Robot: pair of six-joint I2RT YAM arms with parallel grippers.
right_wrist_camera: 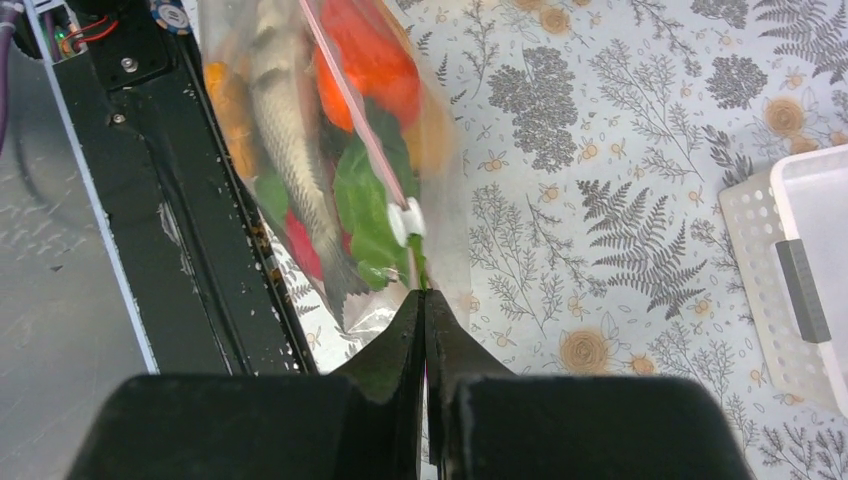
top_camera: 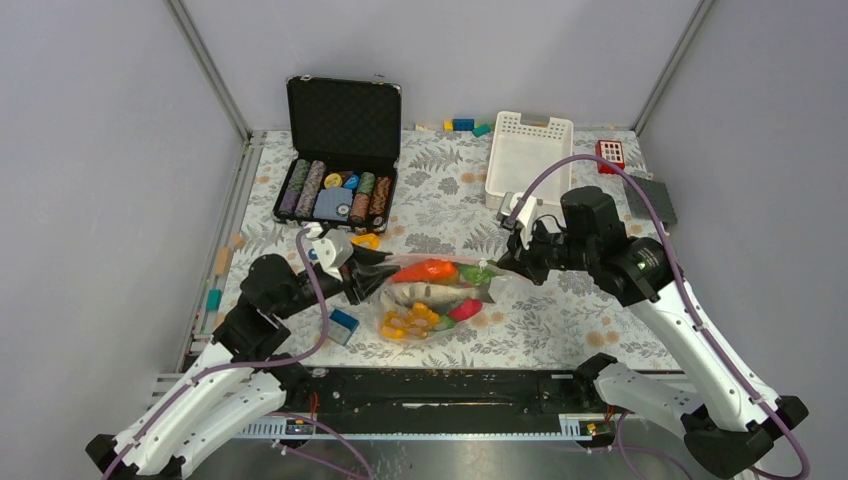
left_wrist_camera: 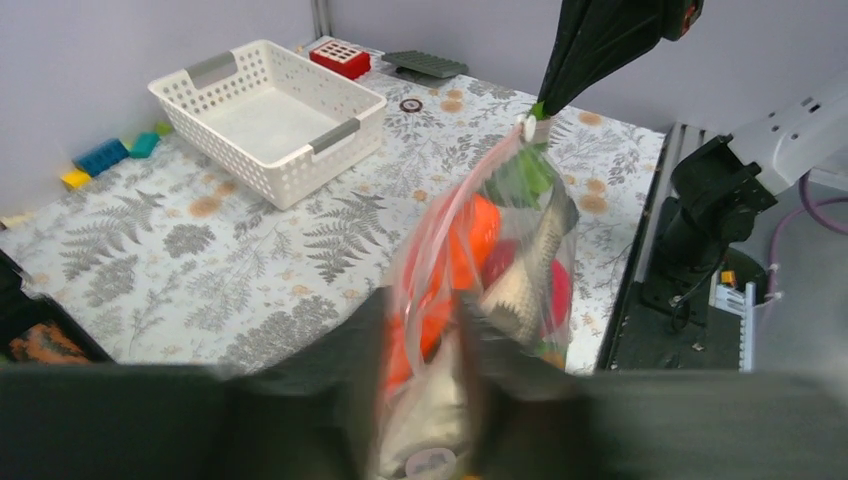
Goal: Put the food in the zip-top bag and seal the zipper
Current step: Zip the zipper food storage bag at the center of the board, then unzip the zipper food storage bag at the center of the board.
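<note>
The clear zip-top bag [top_camera: 440,295] hangs stretched between my two grippers just above the floral mat. Inside it are a grey fish [top_camera: 432,293], an orange piece [top_camera: 425,270], green leaves, a red piece and yellow corn [top_camera: 408,322]. My left gripper [top_camera: 375,275] is partly open around the bag's left end [left_wrist_camera: 500,250], its fingers [left_wrist_camera: 372,330] blurred on either side of the plastic. My right gripper [top_camera: 505,265] is shut on the right end of the zipper strip, the jaws pressed flat together. The white slider [right_wrist_camera: 406,221] sits just in front of the right gripper [right_wrist_camera: 424,300].
An open black case of poker chips [top_camera: 340,150] stands at the back left. A white basket [top_camera: 528,155] lies at the back right, with a red block [top_camera: 610,153] and a grey plate [top_camera: 652,198] beyond it. A blue block [top_camera: 343,323] lies beside the bag.
</note>
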